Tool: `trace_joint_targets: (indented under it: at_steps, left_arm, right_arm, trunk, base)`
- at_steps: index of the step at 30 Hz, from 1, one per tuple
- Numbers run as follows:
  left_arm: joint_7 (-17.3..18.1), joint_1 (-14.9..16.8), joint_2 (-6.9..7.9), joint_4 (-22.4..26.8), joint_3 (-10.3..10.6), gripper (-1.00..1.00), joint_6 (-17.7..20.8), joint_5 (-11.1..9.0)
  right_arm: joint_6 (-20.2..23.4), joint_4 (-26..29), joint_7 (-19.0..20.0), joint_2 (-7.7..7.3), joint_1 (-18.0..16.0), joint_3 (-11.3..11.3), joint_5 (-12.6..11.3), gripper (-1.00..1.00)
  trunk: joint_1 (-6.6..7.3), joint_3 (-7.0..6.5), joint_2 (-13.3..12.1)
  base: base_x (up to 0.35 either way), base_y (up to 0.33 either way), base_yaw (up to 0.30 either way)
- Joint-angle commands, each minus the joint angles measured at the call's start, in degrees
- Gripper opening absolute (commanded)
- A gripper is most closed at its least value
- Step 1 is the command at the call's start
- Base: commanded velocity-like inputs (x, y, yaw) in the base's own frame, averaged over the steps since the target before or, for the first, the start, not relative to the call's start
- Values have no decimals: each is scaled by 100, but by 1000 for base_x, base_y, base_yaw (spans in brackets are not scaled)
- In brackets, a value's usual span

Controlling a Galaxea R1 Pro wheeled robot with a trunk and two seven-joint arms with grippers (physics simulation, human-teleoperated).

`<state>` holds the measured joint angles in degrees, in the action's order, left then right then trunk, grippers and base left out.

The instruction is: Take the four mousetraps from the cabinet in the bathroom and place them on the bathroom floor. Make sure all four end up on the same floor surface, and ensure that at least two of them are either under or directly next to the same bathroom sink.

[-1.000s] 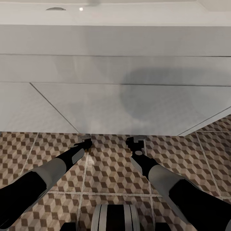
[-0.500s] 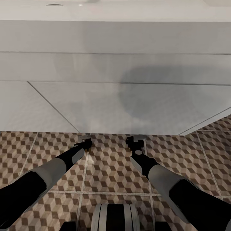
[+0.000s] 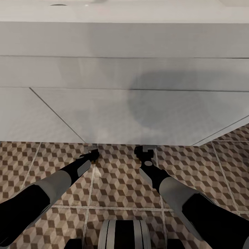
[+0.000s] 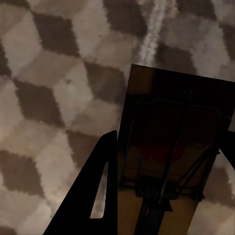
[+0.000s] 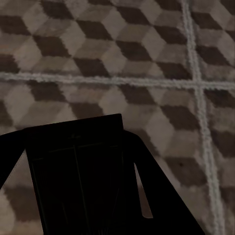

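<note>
Both arms reach low over the bathroom floor (image 3: 121, 186), up to the foot of a white vanity front (image 3: 114, 114). Above it, the sink (image 3: 138, 12) shows as a white rim at the picture's far edge. My left gripper (image 3: 92, 155) is shut on a mousetrap (image 4: 171, 161), a dark brown slab with wire parts and a red patch, held just over the tiles. In the head view a small brown corner of this mousetrap (image 3: 97, 160) peeks out. My right gripper (image 3: 143, 150) is shut on a second mousetrap (image 5: 73, 171), a dark slab between the fingers (image 5: 147, 186). The cabinet is right ahead of both grippers.
The white vanity front forms a wall right ahead of both grippers. Cube-patterned tiles with pale grout lines (image 3: 90, 193) stretch to both sides and back toward my base (image 3: 124, 235). Floor continues past the vanity's right corner (image 3: 228, 138).
My right gripper has edged slightly forward toward the vanity base. The left arm has held still. The view shifted a little a second ago.
</note>
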<state>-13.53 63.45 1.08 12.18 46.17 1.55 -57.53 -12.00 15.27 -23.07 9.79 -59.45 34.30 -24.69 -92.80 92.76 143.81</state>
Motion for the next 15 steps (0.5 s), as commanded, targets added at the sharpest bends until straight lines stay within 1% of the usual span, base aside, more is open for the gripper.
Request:
trace_joint_targets:
  at_steps: [1,6,12,15]
  left_arm:
    - [-70,1,8,21,49,-100,21,-22]
    - [-80,21,9,110,42,-100,25,-22]
    - [-92,27,107,304,39,-100,30,-22]
    - [-95,34,128,338,35,-100,30,-22]
  right_arm:
    - [-33,2,-13,-2,-5,49,-71,-100]
    - [-31,63,-13,-11,-5,49,-71,-100]
    - [-31,80,-13,-12,-17,49,-71,-100]
    - [-33,81,-13,-12,-24,47,-71,-100]
  trunk:
    - [1,3,1]
    - [1,3,1]
    - [1,3,1]
    - [1,3,1]
  base:
    - [0,0,0]
    - [0,0,0]
    - [0,0,0]
    - [0,0,0]
